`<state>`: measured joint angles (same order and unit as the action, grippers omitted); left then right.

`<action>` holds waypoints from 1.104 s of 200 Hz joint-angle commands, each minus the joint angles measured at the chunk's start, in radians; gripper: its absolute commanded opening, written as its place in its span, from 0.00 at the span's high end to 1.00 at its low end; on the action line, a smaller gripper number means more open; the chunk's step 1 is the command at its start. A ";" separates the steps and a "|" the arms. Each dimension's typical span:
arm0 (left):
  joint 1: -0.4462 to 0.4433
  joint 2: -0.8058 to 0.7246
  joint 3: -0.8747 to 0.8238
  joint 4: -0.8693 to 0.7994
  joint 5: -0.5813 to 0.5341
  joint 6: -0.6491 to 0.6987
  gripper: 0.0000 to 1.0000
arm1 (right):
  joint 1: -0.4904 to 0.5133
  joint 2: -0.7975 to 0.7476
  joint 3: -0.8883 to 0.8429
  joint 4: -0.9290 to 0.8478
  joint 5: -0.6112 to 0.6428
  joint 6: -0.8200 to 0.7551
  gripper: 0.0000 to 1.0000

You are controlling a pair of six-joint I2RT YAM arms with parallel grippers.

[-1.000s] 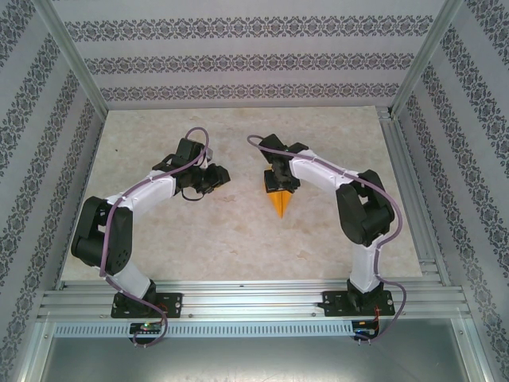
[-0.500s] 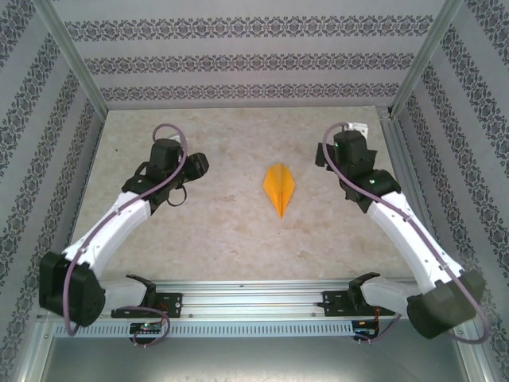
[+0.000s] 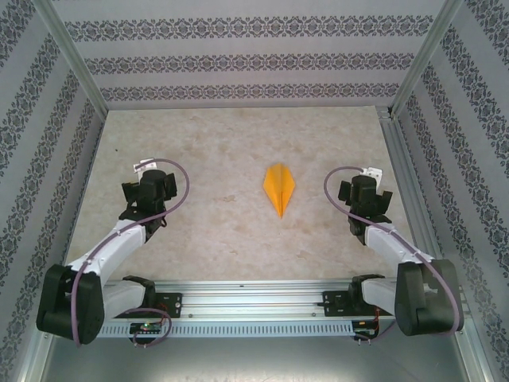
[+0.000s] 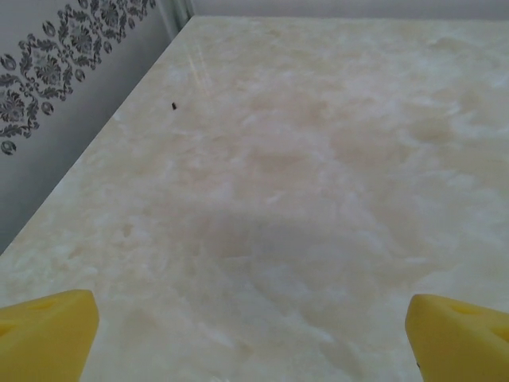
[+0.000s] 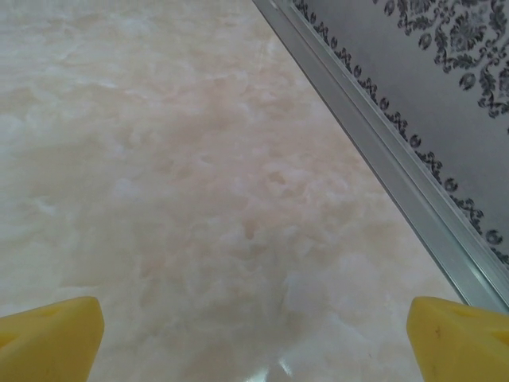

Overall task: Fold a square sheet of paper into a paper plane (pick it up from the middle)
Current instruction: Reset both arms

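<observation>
The paper plane (image 3: 279, 188), a thin orange-yellow dart with a centre crease, is lying flat with its sharp tip pointing toward the arm bases. It is resting on the table (image 3: 207, 143), a smooth, glossy, cream marble-patterned surface. Grey walls (image 3: 238, 60) printed with dark floral bands are enclosing the table, and an aluminium rail (image 5: 382, 151) is running along its right edge. The plane is sitting between the two grippers, well apart from both and somewhat nearer the right gripper (image 3: 363, 195). Both that one and the left gripper (image 3: 148, 189) are standing spread wide and holding nothing, with the yellow fingertips (image 4: 44, 334) hovering over bare table.
</observation>
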<state>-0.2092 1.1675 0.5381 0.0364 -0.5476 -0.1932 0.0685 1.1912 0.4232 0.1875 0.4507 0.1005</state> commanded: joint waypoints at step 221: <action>0.120 0.390 -0.127 0.800 0.443 0.227 0.00 | -0.065 0.345 -0.087 0.831 -0.250 -0.075 0.02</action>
<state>-0.0921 1.5623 0.3908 0.8040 -0.1471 0.0082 0.0055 1.5345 0.3317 0.9668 0.1898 0.0055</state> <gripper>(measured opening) 0.997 0.980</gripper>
